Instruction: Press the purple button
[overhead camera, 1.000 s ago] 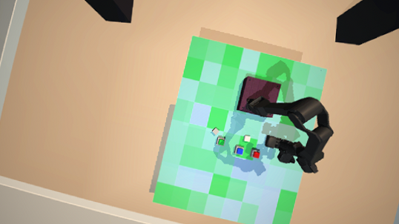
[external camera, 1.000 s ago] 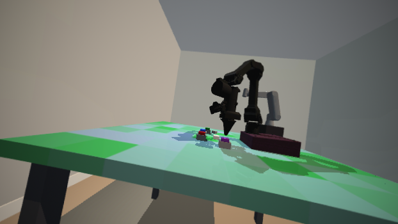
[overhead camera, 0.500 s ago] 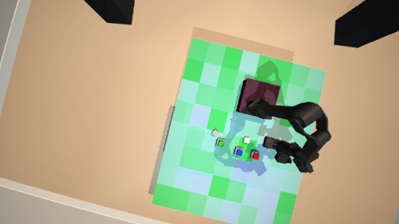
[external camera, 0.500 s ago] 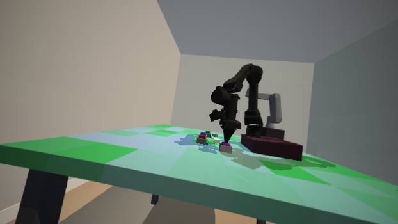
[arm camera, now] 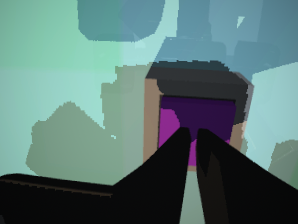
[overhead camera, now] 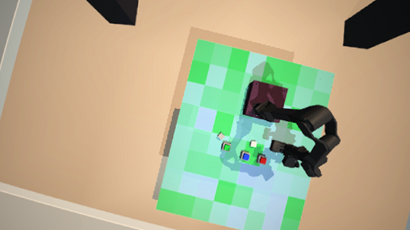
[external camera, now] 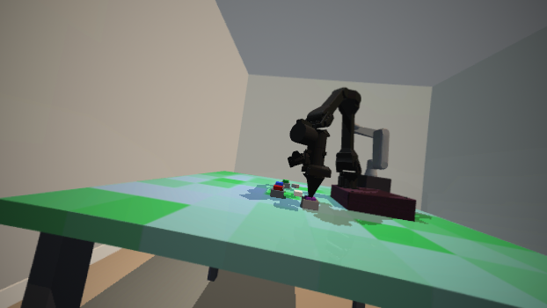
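In the wrist view the gripper (arm camera: 194, 137) fills the lower half, its two dark fingers drawn together to a narrow point with nothing between them, and that point lies over the middle of the purple button (arm camera: 200, 123), which sits in a tan housing on the checkered table (arm camera: 60, 50). From the exterior view the gripper (external camera: 312, 192) points straight down with its tip at the purple button (external camera: 310, 199); whether the cap is pushed in cannot be told. That button stands on the green and pale blue table (external camera: 176, 220), apart from the other small things. Just behind it lies a white block (external camera: 298, 193), then the red button (external camera: 278, 187), with the blue button (external camera: 280, 183) and green button (external camera: 286, 180) beyond. To the right sits a dark maroon box (external camera: 374, 202), and behind it the arm's base. In the top view the arm hides the purple button; the red button (overhead camera: 262, 160), blue button (overhead camera: 246, 157) and green button (overhead camera: 227, 147) run in a row away from the gripper (overhead camera: 275, 145), with the white block (overhead camera: 254, 144) near them and a second pale block (overhead camera: 221, 136) just beside the green one.
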